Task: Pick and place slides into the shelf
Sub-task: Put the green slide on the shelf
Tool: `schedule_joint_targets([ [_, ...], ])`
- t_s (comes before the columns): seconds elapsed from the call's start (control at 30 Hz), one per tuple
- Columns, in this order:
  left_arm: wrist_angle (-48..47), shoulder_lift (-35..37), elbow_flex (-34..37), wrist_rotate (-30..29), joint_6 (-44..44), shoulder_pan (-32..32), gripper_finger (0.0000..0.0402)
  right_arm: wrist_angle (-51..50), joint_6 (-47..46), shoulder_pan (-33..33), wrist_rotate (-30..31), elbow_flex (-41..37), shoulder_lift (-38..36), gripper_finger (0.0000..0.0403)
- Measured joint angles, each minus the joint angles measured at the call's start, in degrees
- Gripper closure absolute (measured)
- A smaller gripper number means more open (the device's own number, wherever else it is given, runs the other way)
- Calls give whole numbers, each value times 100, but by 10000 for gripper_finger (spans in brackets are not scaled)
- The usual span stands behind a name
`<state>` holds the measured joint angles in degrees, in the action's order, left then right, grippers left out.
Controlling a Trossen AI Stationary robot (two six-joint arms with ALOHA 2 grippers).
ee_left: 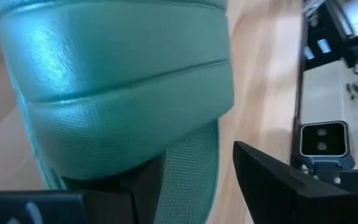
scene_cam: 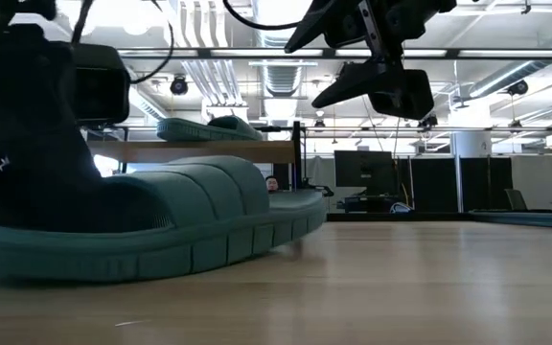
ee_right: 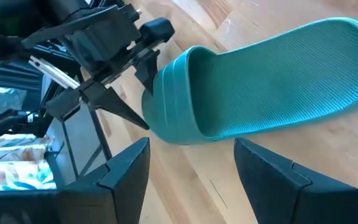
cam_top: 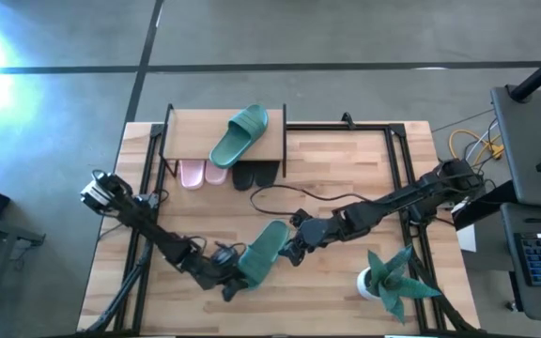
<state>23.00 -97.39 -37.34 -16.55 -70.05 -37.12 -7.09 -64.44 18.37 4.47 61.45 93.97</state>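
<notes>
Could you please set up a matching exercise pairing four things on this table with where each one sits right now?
Things:
1. teal slide by the grippers
2. second teal slide
3. pink slides
4. potted plant

Places:
A. on top of the shelf
B. under the shelf's top board
C. table corner near the right arm
D. on the table between the left gripper and right gripper

Pairs: 1-D, 2-A, 3-B, 4-C
</notes>
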Motion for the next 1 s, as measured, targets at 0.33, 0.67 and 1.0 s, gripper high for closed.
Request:
schedule_joint_targets([
  [0.33,-4315,713,-724,114,-306,108,222,-11,280,13,19,0,0,179],
  [0.67,-7679,1518,-877,-713,-1393,263,222,-20,340,11,327,0,0,179],
  [1.0,-6183,2620,-846,-1446,-464,244,222,-16,356,-29,655,-2,0,179],
])
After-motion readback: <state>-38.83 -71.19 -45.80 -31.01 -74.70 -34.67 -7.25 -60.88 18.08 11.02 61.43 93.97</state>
